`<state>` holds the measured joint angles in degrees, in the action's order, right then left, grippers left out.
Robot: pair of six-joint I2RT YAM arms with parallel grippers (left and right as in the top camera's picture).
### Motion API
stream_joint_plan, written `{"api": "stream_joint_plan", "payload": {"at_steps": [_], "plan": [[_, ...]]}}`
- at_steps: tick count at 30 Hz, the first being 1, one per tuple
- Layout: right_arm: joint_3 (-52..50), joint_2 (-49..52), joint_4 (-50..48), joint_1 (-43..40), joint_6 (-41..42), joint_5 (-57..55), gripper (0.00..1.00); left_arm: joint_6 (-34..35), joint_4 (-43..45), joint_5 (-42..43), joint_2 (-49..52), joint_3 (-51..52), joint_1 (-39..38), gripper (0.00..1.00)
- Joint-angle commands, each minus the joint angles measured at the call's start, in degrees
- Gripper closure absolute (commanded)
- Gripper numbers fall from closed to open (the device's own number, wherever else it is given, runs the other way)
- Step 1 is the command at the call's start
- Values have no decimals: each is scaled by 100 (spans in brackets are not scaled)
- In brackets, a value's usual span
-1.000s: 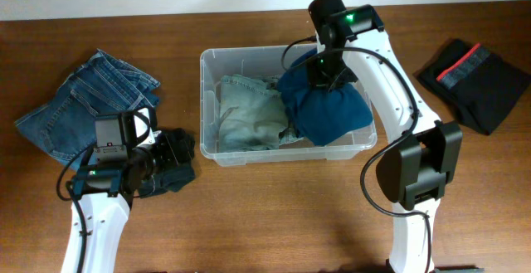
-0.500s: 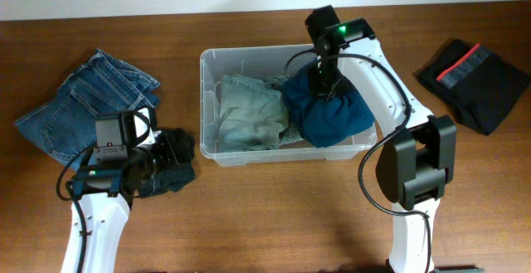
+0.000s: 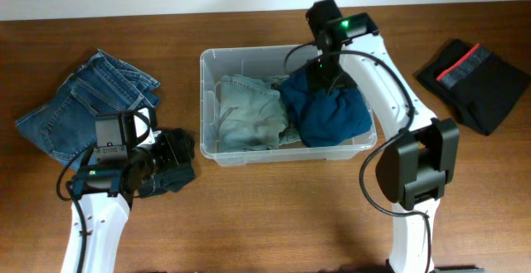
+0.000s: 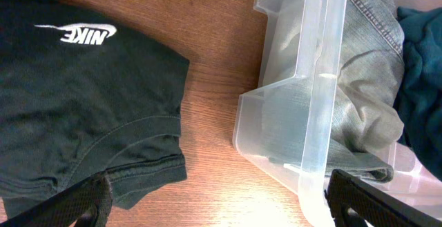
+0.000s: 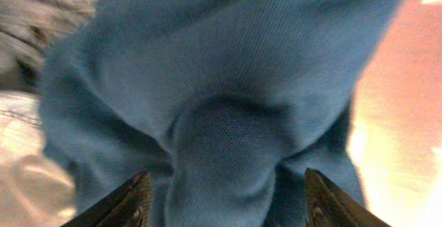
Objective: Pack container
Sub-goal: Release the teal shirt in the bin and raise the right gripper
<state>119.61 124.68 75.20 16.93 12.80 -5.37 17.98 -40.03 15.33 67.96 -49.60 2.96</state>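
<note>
Clear rounded plastic container (image 3: 249, 52), crumpled teal knit (image 3: 333, 115), faded denim (image 3: 247, 112) inside

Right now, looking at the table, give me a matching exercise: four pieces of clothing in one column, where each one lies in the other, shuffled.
1. blue sweater
2. pale denim piece
3. dark Nike shirt
4. black cloth with red stripe

A. table, far right
B. container, left half
C. table, beside the container's left end
D. container, right half

Pairs: 1-D, 2-B, 3-C, 4-A.
</note>
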Motion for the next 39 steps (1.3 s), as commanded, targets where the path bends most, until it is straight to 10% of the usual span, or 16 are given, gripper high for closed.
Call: {"api": "stream_joint_plan", "payload": {"at_steps": [1,7,12,39], "plan": [[640,-295,341,37,-50,-87,37,-92,7,-37,-4,-24,-20,1],[1169,-328,1510,31,-50,-72,44,-92,7,-37,-7,-24,-20,0],[1060,-323,1650,33,-48,-70,96,-92,7,-37,-7,-24,-20,1],[-3058,-319,-1379,31,-9,-46,96,-92,7,-37,-7,-24,-20,1]]}}
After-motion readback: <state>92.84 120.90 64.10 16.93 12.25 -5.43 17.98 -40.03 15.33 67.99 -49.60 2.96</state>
